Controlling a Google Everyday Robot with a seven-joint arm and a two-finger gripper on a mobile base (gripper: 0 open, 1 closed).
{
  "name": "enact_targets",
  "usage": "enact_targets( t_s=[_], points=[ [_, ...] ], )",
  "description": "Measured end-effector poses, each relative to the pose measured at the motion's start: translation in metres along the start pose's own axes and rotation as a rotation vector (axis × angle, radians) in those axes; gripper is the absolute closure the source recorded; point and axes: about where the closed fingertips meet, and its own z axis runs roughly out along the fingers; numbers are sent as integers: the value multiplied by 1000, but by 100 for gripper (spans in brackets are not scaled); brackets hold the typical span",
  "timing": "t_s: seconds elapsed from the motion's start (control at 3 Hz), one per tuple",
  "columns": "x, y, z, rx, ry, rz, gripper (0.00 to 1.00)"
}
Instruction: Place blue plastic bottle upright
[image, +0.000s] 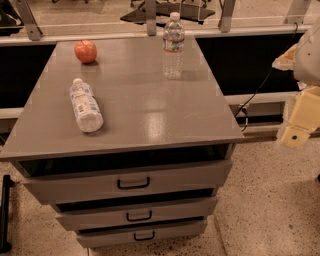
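Note:
The blue plastic bottle (85, 106) lies on its side on the left part of the grey cabinet top (160, 110). Its white cap points toward the far edge and its white and pale-blue label covers most of the body. My gripper (299, 124), a cream-coloured part of the arm, hangs at the right edge of the view. It is off the cabinet, beyond its right side and far from the bottle. It holds nothing that I can see.
A slimmer ribbed clear bottle (173, 46) with a red-striped label stands upright at the back of the top. A red apple (85, 51) sits at the back left. Three drawers (132, 183) face me below. A black cable (257, 92) hangs at the right.

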Motion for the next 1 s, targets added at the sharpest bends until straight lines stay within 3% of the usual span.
enact_targets(
  t_s=[0.33, 0.67, 1.0],
  points=[
    [-1, 0, 0, 2, -1, 0, 0],
    [-33, -13, 4, -5, -48, 2, 0],
    [-99, -33, 11, -36, -122, 3, 0]
  ],
)
